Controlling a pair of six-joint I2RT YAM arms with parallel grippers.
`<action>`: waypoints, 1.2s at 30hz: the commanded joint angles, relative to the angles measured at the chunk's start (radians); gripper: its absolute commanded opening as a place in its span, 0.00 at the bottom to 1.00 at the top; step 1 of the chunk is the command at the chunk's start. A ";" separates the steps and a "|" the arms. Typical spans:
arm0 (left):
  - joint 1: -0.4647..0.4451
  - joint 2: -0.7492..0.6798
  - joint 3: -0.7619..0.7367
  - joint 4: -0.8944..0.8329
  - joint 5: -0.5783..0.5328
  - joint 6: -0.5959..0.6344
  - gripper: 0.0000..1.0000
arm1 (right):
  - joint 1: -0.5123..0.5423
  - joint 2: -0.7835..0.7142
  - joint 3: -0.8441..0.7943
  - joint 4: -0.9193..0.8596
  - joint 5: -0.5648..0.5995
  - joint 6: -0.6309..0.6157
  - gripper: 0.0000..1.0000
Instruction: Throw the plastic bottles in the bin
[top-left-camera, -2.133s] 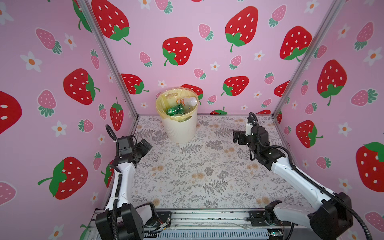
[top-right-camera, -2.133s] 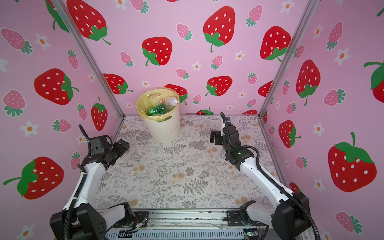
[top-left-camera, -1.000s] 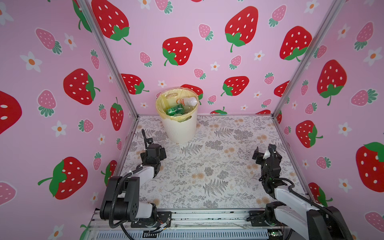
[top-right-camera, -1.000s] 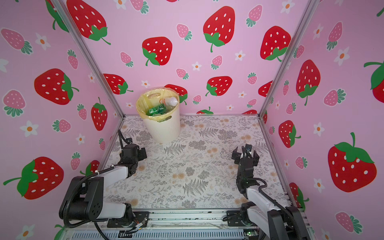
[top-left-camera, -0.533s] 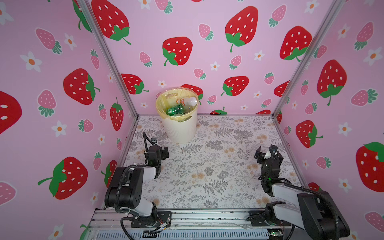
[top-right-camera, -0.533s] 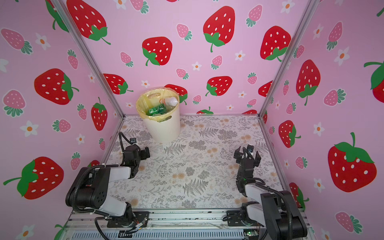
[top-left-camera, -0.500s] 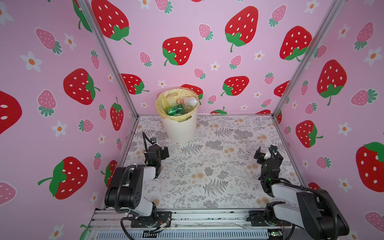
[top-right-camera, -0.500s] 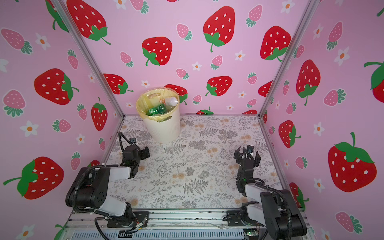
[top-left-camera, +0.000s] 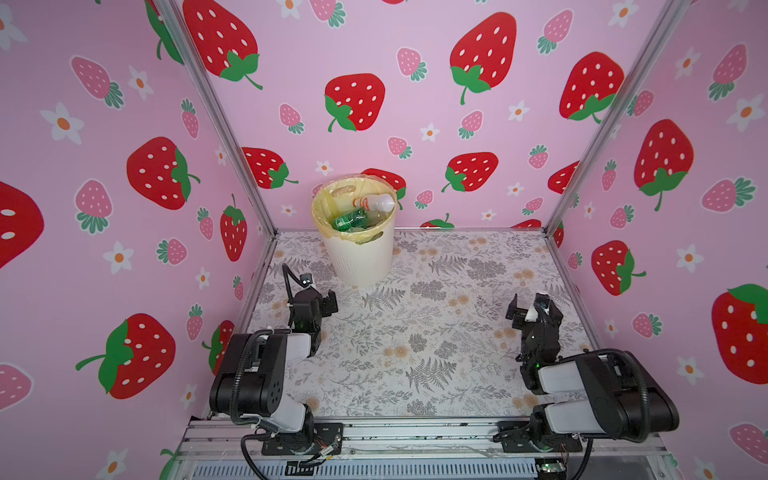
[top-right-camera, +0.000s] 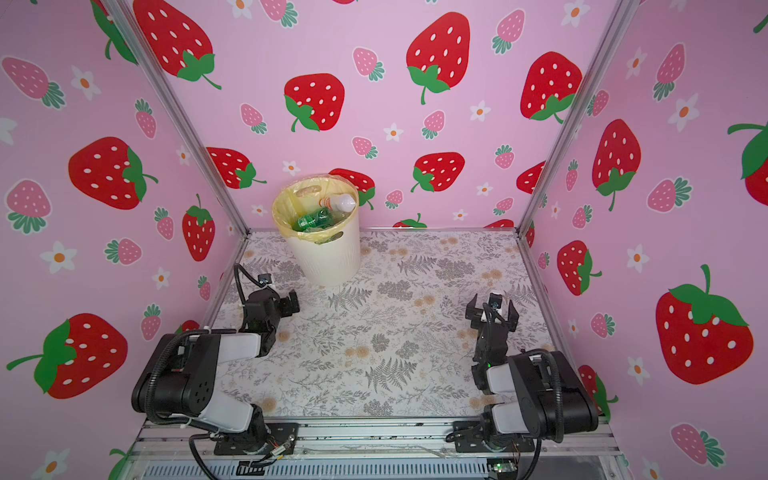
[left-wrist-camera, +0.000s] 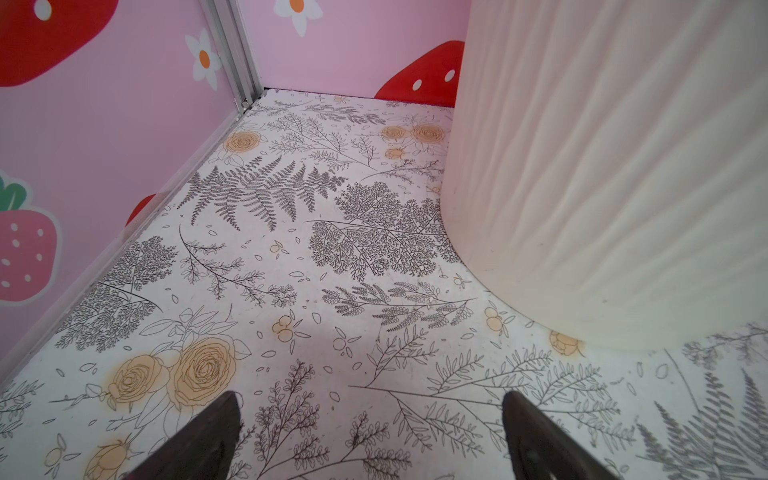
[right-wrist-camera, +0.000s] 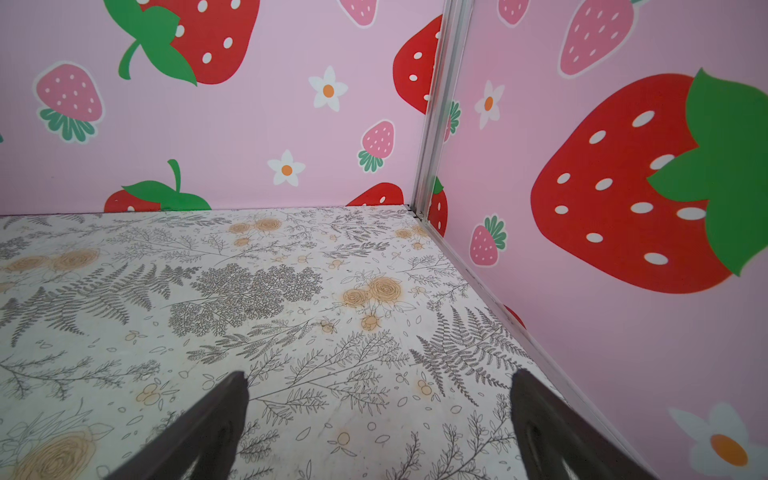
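The cream ribbed bin (top-left-camera: 360, 253) (top-right-camera: 328, 255) stands at the back left of the floral mat, lined with a yellowish bag. Plastic bottles lie inside it: a pale one with a red label (top-left-camera: 374, 203) (top-right-camera: 337, 202) on top and a green one (top-left-camera: 351, 219) (top-right-camera: 316, 219) below. My left gripper (top-left-camera: 322, 301) (top-right-camera: 283, 303) rests low just in front of the bin, open and empty. In the left wrist view the bin's wall (left-wrist-camera: 602, 187) fills one side beyond the spread left gripper (left-wrist-camera: 370, 401). My right gripper (top-left-camera: 533, 307) (top-right-camera: 492, 311) (right-wrist-camera: 378, 378) sits low by the right wall, open, with only mat between its fingers.
Pink strawberry walls close in the left, back and right sides, with aluminium posts (top-left-camera: 232, 137) (top-left-camera: 582, 158) at the back corners. A metal rail (top-left-camera: 415, 436) carrying both arm bases runs along the front edge. No bottles lie on the mat (top-left-camera: 415, 324).
Both arms came down from a raised reach and folded back toward their bases. In the last half second the left barely moves while the right still folds back. Both grippers stay open.
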 joint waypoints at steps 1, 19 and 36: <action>-0.001 0.010 -0.006 0.039 0.011 0.018 0.99 | -0.006 0.128 0.006 0.197 -0.079 -0.049 0.99; -0.001 0.007 -0.011 0.043 0.014 0.017 0.99 | -0.116 0.114 0.181 -0.170 -0.328 -0.005 0.99; -0.001 0.008 -0.011 0.043 0.015 0.018 0.99 | -0.116 0.113 0.179 -0.168 -0.334 -0.009 0.99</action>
